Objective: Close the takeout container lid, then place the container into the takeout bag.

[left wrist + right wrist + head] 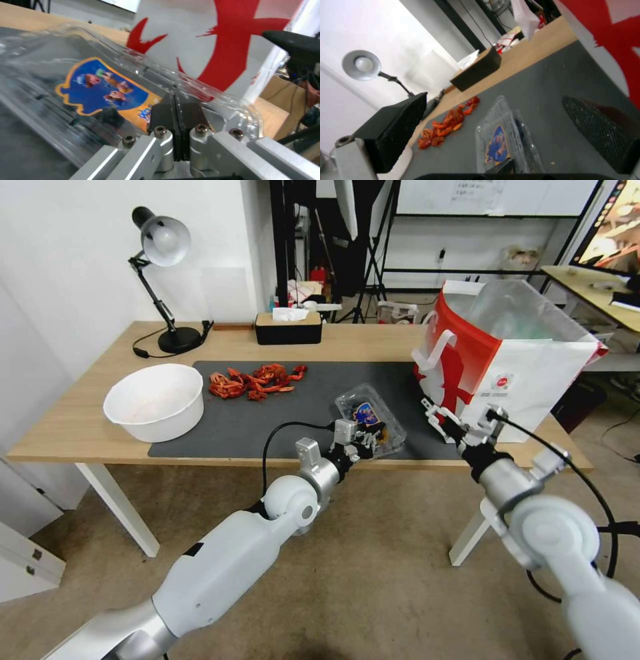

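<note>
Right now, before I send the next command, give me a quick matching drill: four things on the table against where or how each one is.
Things:
1. takeout container
2. takeout bag
3. left gripper
4. right gripper

States:
A. open, beside the bag's near corner
B. upright with its mouth open, at the table's right end
C. lid down, on the dark mat
D. fingers shut, pressing on the clear lid

Pairs: 1-C, 2-B, 3-D, 4-A
</note>
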You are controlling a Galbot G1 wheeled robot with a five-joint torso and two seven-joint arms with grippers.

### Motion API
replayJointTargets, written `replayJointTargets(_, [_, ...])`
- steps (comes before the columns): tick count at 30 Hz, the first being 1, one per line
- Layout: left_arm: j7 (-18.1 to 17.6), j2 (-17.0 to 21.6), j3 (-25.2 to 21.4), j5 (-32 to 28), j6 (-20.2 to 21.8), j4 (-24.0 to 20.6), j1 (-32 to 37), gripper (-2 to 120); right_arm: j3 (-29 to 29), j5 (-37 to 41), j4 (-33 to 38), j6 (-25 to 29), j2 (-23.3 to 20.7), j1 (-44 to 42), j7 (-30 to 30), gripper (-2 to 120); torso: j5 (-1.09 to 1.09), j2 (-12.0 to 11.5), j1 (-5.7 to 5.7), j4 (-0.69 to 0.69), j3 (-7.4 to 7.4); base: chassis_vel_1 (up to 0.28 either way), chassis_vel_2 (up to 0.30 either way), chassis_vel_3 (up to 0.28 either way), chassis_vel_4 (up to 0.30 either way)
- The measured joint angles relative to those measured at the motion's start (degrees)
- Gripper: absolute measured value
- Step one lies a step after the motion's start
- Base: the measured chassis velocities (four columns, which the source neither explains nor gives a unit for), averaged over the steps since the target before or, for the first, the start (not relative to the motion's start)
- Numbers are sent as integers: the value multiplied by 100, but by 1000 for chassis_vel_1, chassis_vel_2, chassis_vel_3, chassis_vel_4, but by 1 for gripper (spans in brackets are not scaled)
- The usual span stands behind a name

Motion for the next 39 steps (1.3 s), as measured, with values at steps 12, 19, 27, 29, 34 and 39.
replayJointTargets(12, [47, -67, 270, -73, -84, 210, -260, 0, -214, 424, -450, -446, -622, 591, 250, 100, 0, 0, 0, -1, 0, 0, 0, 0, 0])
replayJointTargets(19, [69, -27, 222, -80, -119, 217, -228, 0, -656, 512, -743, -747, -831, 1096, 277, 100, 0, 0, 0, -1, 0, 0, 0, 0, 0])
replayJointTargets(27, [85, -25, 212, -93, -147, 221, -247, 0, -1336, 612, -1306, -1196, -985, 1824, 224, 100, 0, 1, -1, -2, 0, 0, 0, 0, 0])
replayJointTargets(29, [89, -23, 213, -95, -151, 227, -247, 0, -1467, 700, -1517, -1363, -999, 2079, 188, 100, 0, 1, -1, -2, -1, 0, 0, 0, 0])
replayJointTargets(34, [103, -17, 214, -94, -161, 237, -247, 0, -1608, 891, -1766, -1624, -999, 2398, 175, 100, 0, 1, -1, -2, 0, 0, 0, 0, 0])
replayJointTargets(39, [123, -25, 217, -93, -182, 255, -241, 0, -1932, 1167, -2190, -2131, -969, 3015, 240, 100, 0, 1, -1, -1, 0, 0, 0, 0, 0])
